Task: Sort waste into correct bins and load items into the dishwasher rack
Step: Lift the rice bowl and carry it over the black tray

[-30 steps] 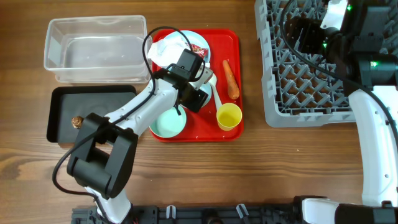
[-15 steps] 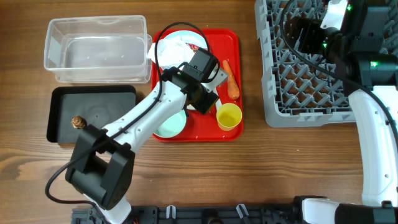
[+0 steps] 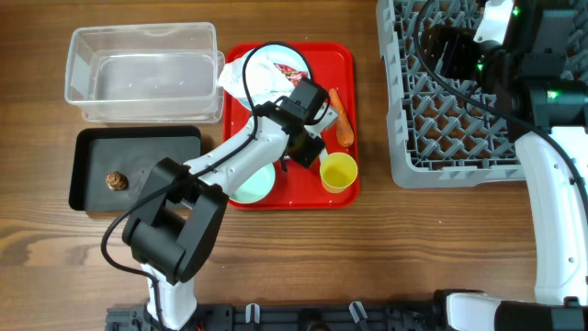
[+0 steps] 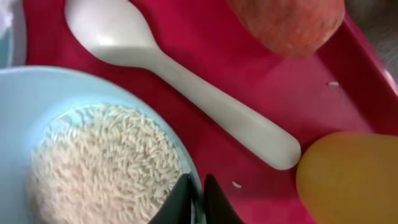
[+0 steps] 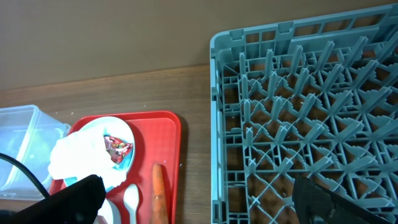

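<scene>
One grey rack [image 3: 441,138] lies well right of my left pincer [image 4: 196,200], which is clamped on the rim of the blue rice bowl [image 4: 37,87] on the red tray [image 3: 335,55]. My right pincer [image 5: 198,182], jaws apart, hangs over that rack and is nearer it. I count one clear tub [image 3: 140,32], one black tray [image 3: 92,147], a second bowl, the green one [image 3: 250,184], and one each of plate [image 5: 102,123], napkin [image 5: 78,158], cup [image 3: 338,172], spoon [image 4: 205,106], carrot [image 3: 342,115], wrapper [image 5: 117,149] and brown lump [image 3: 114,180].

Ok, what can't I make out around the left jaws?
Overhead: the left arm hides the white spoon and light blue bowl.
Left wrist: bottom edge cuts off the shut left jaws; grip on the bowl rim unclear.
Right wrist: bottom edge cuts off spoon and carrot.
</scene>
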Tool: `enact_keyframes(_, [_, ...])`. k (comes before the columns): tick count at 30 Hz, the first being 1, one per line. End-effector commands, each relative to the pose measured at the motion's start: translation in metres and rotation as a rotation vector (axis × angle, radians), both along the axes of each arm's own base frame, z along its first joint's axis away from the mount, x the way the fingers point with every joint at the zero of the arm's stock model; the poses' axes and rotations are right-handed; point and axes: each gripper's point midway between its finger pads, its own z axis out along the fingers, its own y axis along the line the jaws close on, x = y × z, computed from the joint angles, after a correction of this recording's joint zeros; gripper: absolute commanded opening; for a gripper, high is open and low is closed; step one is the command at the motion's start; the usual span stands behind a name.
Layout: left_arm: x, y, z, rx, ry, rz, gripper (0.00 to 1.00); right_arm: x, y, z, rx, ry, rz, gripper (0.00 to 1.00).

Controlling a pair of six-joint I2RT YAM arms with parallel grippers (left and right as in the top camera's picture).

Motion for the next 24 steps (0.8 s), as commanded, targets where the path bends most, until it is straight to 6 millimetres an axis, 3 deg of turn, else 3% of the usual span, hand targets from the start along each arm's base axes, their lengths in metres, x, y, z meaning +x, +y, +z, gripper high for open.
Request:
enact_keyframes(1, [0.001, -0.002, -0.003, -0.002, -0.007, 0.008, 0.04, 0.004, -0.002, 0.004, -0.021, -0.011, -0.015, 1.00])
enact_keyframes(4, [0.007, -0.006, 0.003, -0.033, -0.021, 0.053, 0.04, 0.004, -0.002, 0.004, -0.021, -0.010, -0.015, 1.00])
enact_keyframes(7, [0.019, -0.006, 0.029, -0.081, -0.035, 0.150, 0.04, 0.004, -0.002, 0.004, -0.021, -0.010, -0.015, 1.00])
enact_keyframes(14, [0.036, 0.016, 0.145, -0.253, -0.134, 0.359, 0.04, 0.004, -0.002, 0.004, -0.021, -0.011, -0.015, 1.00])
enact_keyframes(17, [0.031, 0.060, 0.189, -0.320, -0.160, 0.520, 0.04, 0.004, -0.002, 0.004, -0.021, -0.010, -0.015, 1.00])
enact_keyframes(19, [0.021, 0.094, 0.200, -0.325, -0.128, 0.636, 0.04, 0.004, -0.002, 0.004, -0.020, -0.010, -0.015, 1.00])
enact_keyframes(24, [-0.032, 0.178, 0.187, -0.240, 0.112, 0.855, 0.04, 0.003, -0.002, 0.003, -0.020, -0.003, -0.015, 1.00])
